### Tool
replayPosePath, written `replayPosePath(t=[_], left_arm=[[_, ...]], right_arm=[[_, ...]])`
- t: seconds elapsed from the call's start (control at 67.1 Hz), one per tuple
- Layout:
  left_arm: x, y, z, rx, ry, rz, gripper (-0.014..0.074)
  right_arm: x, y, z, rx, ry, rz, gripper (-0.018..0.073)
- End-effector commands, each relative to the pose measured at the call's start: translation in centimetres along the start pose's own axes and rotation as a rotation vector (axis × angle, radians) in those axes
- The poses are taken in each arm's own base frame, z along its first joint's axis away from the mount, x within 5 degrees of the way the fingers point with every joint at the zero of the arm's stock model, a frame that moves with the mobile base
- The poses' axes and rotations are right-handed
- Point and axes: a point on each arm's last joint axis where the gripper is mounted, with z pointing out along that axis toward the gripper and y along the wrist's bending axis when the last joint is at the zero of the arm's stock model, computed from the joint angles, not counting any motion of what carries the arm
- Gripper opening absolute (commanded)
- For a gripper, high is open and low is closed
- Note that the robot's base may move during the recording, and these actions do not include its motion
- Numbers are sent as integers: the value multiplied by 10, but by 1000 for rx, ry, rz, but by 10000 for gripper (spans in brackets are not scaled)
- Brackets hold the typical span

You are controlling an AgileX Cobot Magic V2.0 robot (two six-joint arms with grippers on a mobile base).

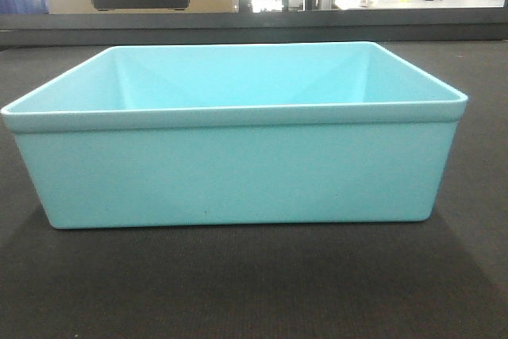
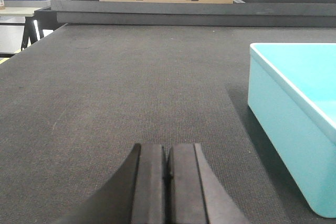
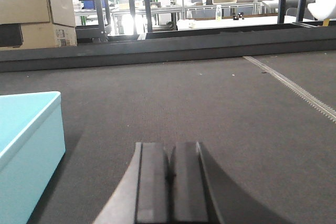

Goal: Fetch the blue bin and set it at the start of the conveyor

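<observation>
Blue bin [image 1: 238, 172] upright on conveyor start [image 1: 254, 283], left gripper [image 2: 167, 169] jaws closed on nothing just left of it, right gripper [image 3: 169, 169] likewise, right side.

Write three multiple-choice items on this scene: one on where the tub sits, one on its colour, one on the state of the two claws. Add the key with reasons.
1. The pale turquoise smooth plastic rectangular tub rests on:
A. the dark grey woven conveyor belt
B. a steel shelf
C. a cardboard box

2. The tub's colour is:
A. royal blue
B. pale turquoise
C. white

3. The left claw and right claw are:
A. both gripping the tub
B. one open, one shut
C. both shut, clear of the tub

Key: 1 A, the front view shows the tub's base flat on the belt. 2 B, its walls and rim are pale turquoise in all three views. 3 C, in each wrist view the fingers are pressed together over bare belt, with the tub off to one side.
</observation>
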Motion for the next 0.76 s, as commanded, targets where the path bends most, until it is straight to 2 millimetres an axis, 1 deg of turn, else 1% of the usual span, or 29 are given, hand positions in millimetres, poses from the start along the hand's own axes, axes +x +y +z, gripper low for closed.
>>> replayPosePath(t=[0.0,0.745], left_arm=[[-3,0,-1,-5,-30,-7,-111],[-3,0,-1,-5,-32,-7,-111]], right_arm=[[-1,0,-1,5,-31,-4,-153],[-3,0,-1,4,-43,-4,-153]])
